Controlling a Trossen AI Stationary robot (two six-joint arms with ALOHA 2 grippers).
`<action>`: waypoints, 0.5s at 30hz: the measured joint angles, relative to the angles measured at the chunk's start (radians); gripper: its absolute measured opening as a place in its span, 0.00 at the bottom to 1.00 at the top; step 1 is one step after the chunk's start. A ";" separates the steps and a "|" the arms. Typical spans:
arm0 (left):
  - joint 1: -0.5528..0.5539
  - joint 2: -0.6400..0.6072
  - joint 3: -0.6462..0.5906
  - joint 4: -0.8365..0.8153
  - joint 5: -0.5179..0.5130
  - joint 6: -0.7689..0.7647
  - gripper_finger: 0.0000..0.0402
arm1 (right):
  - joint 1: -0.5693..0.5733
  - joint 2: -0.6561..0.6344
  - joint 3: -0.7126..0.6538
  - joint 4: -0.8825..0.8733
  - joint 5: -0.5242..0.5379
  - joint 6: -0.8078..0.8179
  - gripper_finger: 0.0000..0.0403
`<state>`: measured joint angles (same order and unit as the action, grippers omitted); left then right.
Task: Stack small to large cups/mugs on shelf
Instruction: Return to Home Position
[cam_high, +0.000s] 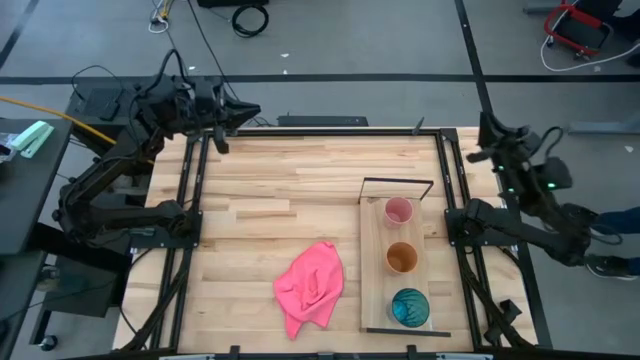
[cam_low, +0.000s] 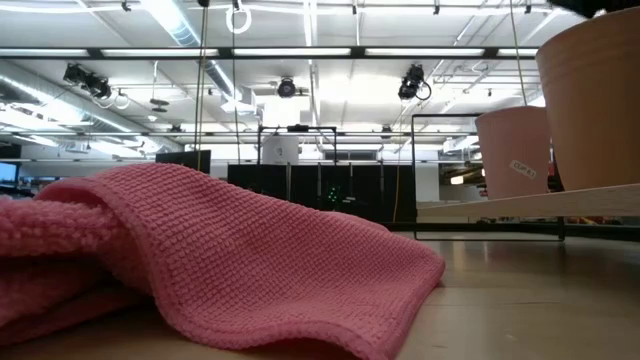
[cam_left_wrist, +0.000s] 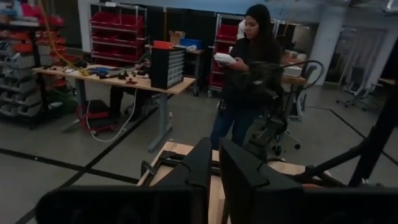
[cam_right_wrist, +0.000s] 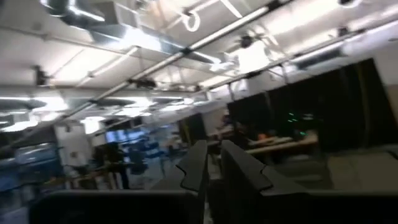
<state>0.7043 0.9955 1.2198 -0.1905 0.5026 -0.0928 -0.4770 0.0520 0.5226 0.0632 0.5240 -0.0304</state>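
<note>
Cups in three sizes stand in a single row on the shelf (cam_high: 372, 290), which lies on the right half of the tabletop (cam_high: 280, 200) with its long axis running from far edge to near edge. The pink cup (cam_high: 398, 211) is just beside the wire frame (cam_high: 397, 181) at the far end, the orange cup (cam_high: 401, 258) is in the middle, and the teal cup (cam_high: 409, 307) is at the near end. They are side by side, none inside another. Both arms sit off at the table's far corners, well apart from the board. The right arm is the nearer of the two, with the shelf lying toward the near edge from it. The left gripper (cam_left_wrist: 214, 149) shows its fingers drawn together with only a sliver between them, clamped on nothing. The right gripper (cam_right_wrist: 213, 152) looks the same and points up at the ceiling. I judge the placing done, so any parking move only has to stay away from that row. The crumpled pink cloth (cam_high: 310, 285) fills the lower left of the low view. Only two cups show there, the nearer one cut off at the edge, and the teal one is out of sight. Beyond the table a person (cam_left_wrist: 249, 68) stands in the room.
</note>
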 joint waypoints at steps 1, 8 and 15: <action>-0.006 0.000 0.000 0.000 0.000 0.014 0.09 | -0.001 0.002 -0.026 0.023 0.033 0.000 0.14; -0.002 0.021 0.000 0.001 0.000 0.053 0.07 | -0.052 0.058 -0.190 0.285 0.103 -0.035 0.14; 0.029 0.064 0.000 0.004 0.001 0.079 0.09 | -0.205 0.193 -0.191 0.319 0.120 -0.011 0.14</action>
<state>0.7332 1.0596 1.2194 -0.1862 0.5034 -0.0138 -0.6824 0.2452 0.3313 0.3827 0.6436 -0.0414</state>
